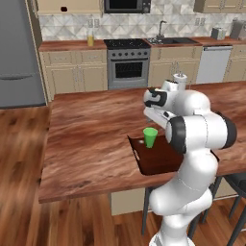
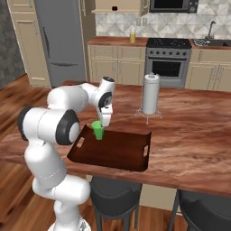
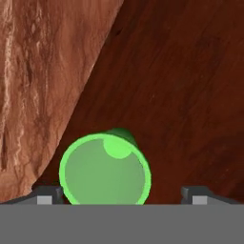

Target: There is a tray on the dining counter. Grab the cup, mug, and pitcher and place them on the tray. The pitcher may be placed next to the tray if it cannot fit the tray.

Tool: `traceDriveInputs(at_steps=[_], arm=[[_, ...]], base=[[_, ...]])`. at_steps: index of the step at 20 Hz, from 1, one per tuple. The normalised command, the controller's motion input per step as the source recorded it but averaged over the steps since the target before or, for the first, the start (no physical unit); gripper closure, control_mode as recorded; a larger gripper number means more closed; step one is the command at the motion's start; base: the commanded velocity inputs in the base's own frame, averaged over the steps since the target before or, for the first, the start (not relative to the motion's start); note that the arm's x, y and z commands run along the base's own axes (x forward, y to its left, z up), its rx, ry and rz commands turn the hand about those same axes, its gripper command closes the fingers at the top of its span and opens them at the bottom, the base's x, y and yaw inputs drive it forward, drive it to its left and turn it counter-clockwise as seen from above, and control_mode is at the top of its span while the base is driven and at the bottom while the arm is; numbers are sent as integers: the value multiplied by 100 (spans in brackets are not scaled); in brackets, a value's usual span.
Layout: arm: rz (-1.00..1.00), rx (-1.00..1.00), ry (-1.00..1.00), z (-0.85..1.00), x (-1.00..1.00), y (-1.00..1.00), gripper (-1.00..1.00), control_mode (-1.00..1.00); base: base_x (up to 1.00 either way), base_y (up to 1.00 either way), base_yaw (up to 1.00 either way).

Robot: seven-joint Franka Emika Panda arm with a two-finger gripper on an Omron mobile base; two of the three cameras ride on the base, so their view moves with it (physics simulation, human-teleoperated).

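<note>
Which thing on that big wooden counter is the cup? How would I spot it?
Find the long reddish-brown dining counter, then the dark brown tray near its front edge. The cup stands upright in the tray's corner: small, bright green, handleless, unlike the tall white paper towel roll behind.

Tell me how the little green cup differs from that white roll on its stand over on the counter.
The cup is bright green, short and tapered, wider at its rim; the paper towel roll is white, much taller and straight-sided. The cup stands inside the dark tray, at its end near the claw; the roll stands on a wire holder directly on the dining counter, beyond the tray. Both stand upright.
</note>
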Motion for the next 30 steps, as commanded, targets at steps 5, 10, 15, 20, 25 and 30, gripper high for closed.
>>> traceDriveInputs(at_steps=[5, 10, 15, 20, 25, 30], arm=[[7, 0, -1, 45, -29, -24, -100, -100], [17, -1, -8, 32, -73, -28, -100, -100], [19, -3, -13, 33, -95, -7, -100, -100], [19, -5, -9, 45, -82, 0, -100, -100], [17, -7, -5, 60, -86, 7, -100, -100], [12, -9, -4, 51, -73, 40, -100, -100]], base=[[0, 0, 0], [0, 0, 0], [0, 0, 0], [0, 0, 0], [0, 0, 0], [0, 0, 0]])
